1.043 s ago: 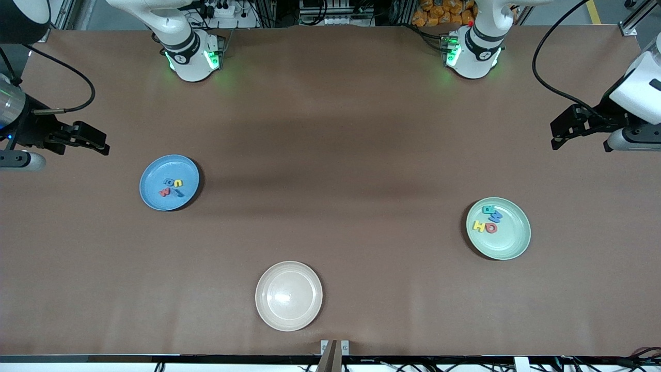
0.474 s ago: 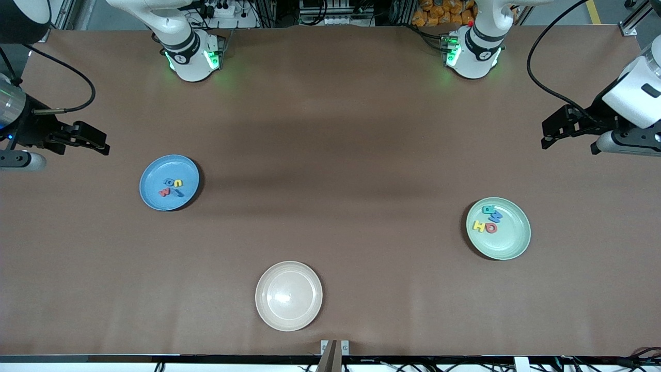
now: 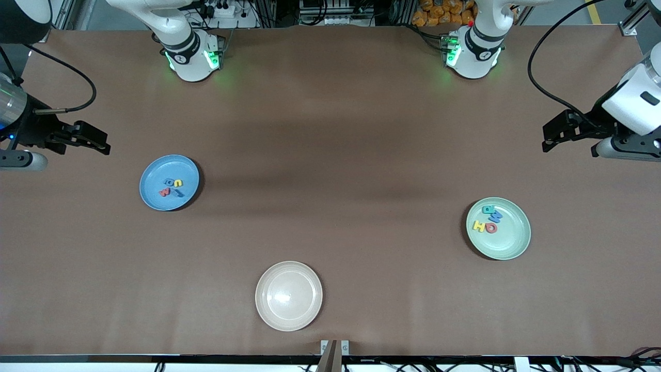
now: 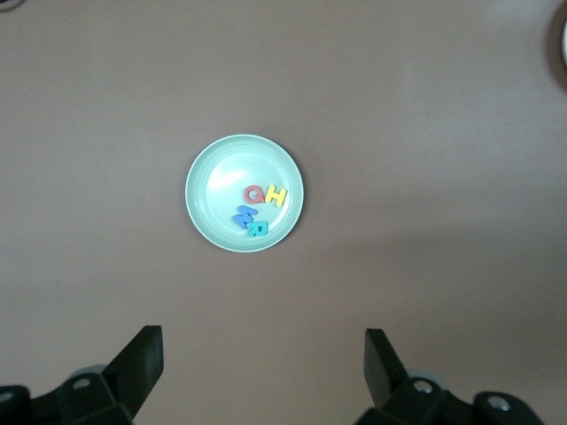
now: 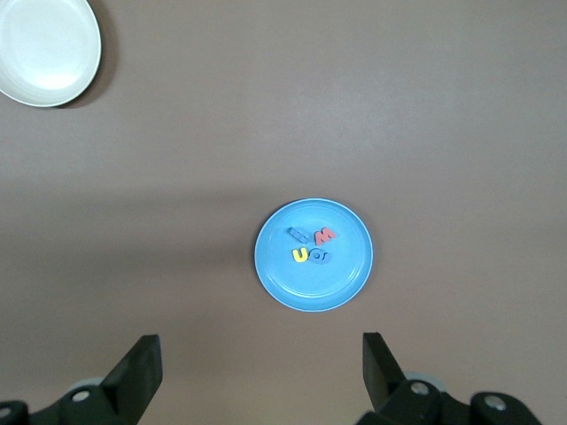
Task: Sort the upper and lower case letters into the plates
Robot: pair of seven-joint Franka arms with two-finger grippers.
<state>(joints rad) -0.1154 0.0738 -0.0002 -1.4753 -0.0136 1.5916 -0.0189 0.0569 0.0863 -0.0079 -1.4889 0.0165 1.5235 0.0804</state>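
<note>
Several small letters in blue, red and yellow lie in the bright blue plate toward the right arm's end of the table. In the right wrist view the blue plate and its letters show too. Several more letters in teal, blue, yellow and red lie in the mint green plate, also seen in the left wrist view as plate and letters. My left gripper hangs open and empty over bare table. My right gripper is open and empty too.
A cream-beige plate with nothing in it sits near the table's front edge, nearer to the front camera than both other plates. Black cables trail from both wrists at the table's ends.
My left gripper has shifted a little over the table at its own end. The right arm, the plates and the letters have not moved.
</note>
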